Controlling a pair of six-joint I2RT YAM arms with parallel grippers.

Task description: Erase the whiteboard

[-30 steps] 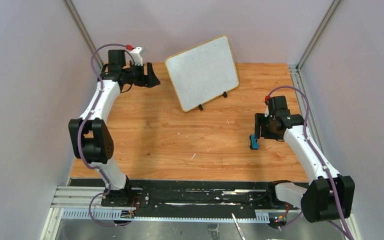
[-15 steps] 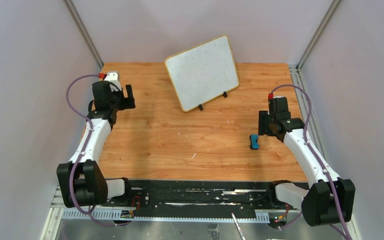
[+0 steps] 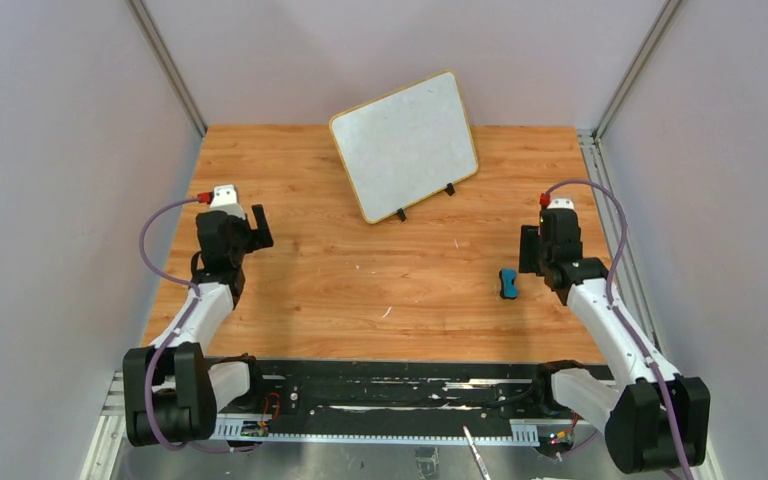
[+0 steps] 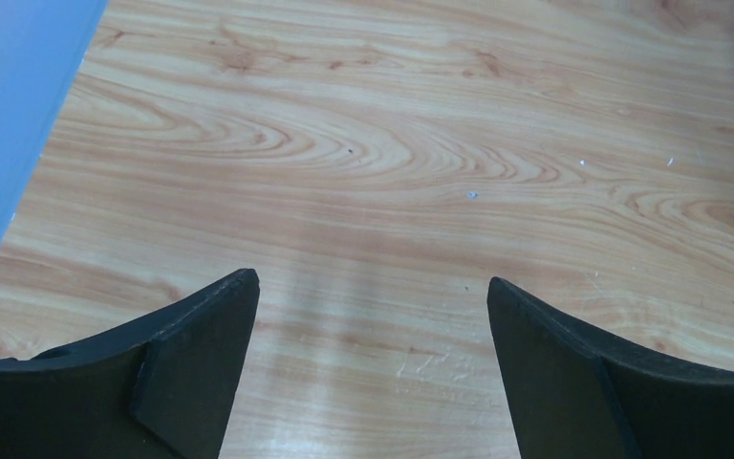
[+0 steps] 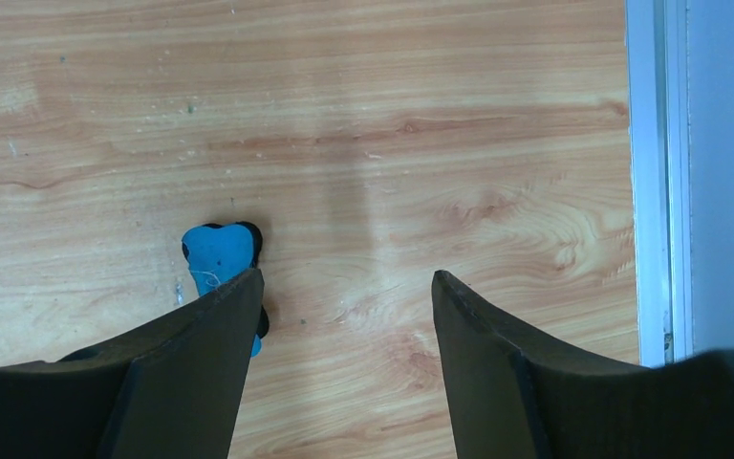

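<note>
The whiteboard (image 3: 405,145) stands tilted at the back middle of the wooden table, on two small black feet; its face looks wiped white-grey, with no red marks that I can see. The small blue eraser (image 3: 508,283) lies flat on the table at the right. My right gripper (image 3: 528,250) is open and empty just right of it. In the right wrist view the eraser (image 5: 218,253) is partly hidden behind the left finger of that gripper (image 5: 344,275). My left gripper (image 3: 257,226) is open and empty over bare wood at the left, as the left wrist view (image 4: 371,279) shows.
A metal rail (image 5: 650,172) runs along the table's right edge, with the enclosure wall beyond it. The left wall (image 4: 10,105) is close to the left gripper. Small white specks (image 3: 387,312) lie on the wood.
The left arm has drawn back from the board's left side to the near left. The right gripper has moved a little right and away from the eraser, which stays put.
</note>
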